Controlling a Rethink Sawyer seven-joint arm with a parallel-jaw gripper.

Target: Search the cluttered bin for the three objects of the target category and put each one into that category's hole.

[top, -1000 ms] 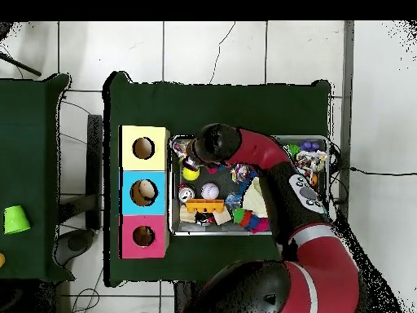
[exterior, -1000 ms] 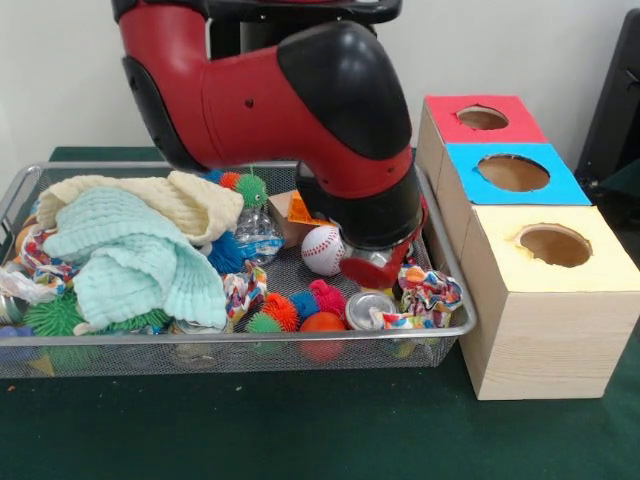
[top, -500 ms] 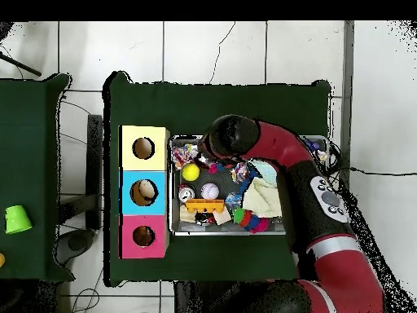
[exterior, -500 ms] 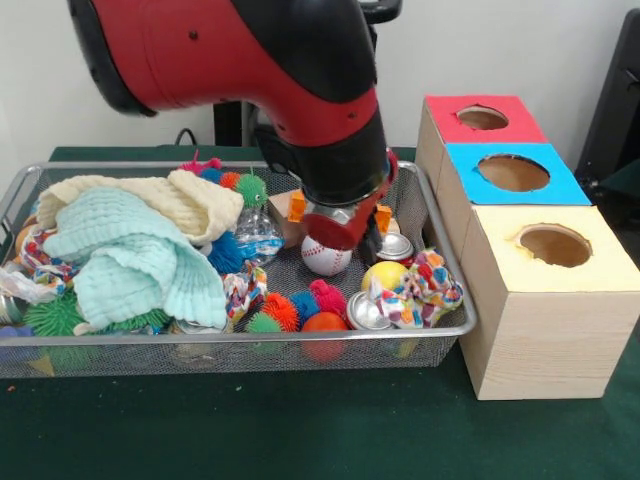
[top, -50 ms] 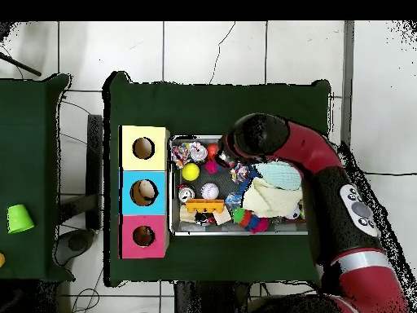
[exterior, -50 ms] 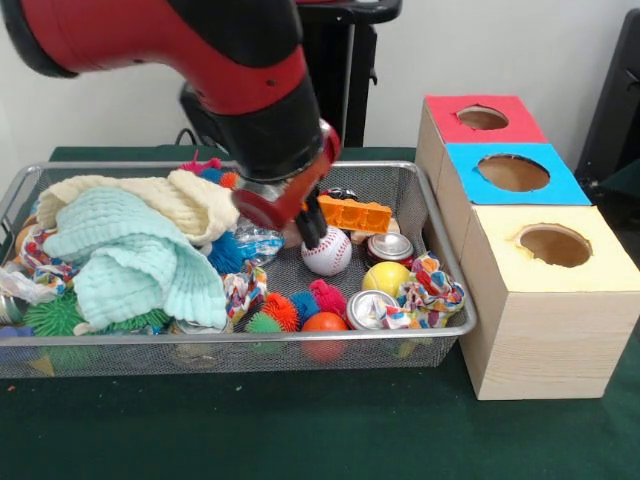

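I saw the white, red-stitched baseball [exterior, -50 ms: 326,251] lying in the wire bin [exterior, -50 ms: 440,262], just beside the yellow ball [exterior, -50 ms: 385,277] and two silver cans [exterior, -50 ms: 388,247]. No writing was legible. My gripper [exterior, -50 ms: 312,226] hung high over the bin, dark fingers [exterior, -50 ms: 310,218] close together, holding nothing. Since a second ago the arm had swung away from the boxes [exterior, -50 ms: 535,300], uncovering the orange block [exterior, -50 ms: 355,213].

My gripper [exterior, -50 ms: 312,228] hangs over the basket [exterior, -50 ms: 440,255], with the baseball [exterior, -50 ms: 327,252] just at its 5 o'clock.
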